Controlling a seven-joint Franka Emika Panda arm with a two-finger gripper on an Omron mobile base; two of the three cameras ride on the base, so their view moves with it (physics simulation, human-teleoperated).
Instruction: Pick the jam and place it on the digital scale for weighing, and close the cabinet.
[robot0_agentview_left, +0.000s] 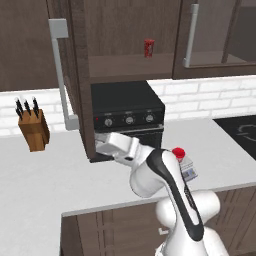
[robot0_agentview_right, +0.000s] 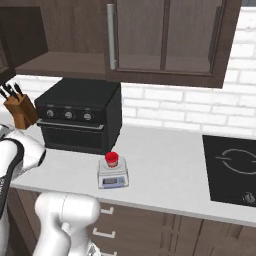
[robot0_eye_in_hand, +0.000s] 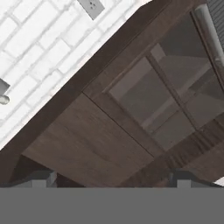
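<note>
The dark brown wooden wall cabinet with glass-panelled doors (robot0_agentview_left: 120, 40) has its left door (robot0_agentview_left: 77, 75) swung open at eleven o'clock above the white worktop (robot0_agentview_left: 45, 170). That door probably swings stiffly but lightly; push its outer face near the long grey bar handle (robot0_agentview_left: 61, 75). The small red-lidded jam jar (robot0_agentview_right: 111, 159) sits on the light grey square digital scale (robot0_agentview_right: 113, 175). The claw (robot0_eye_in_hand: 113, 177) is released, empty, facing the door.

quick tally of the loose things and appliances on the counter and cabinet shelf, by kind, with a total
jam jar: 1, sitting on the scale
digital scale: 1
red can: 1, on the shelf of the open cabinet
black oven: 1
knife block: 1
total: 5
</note>
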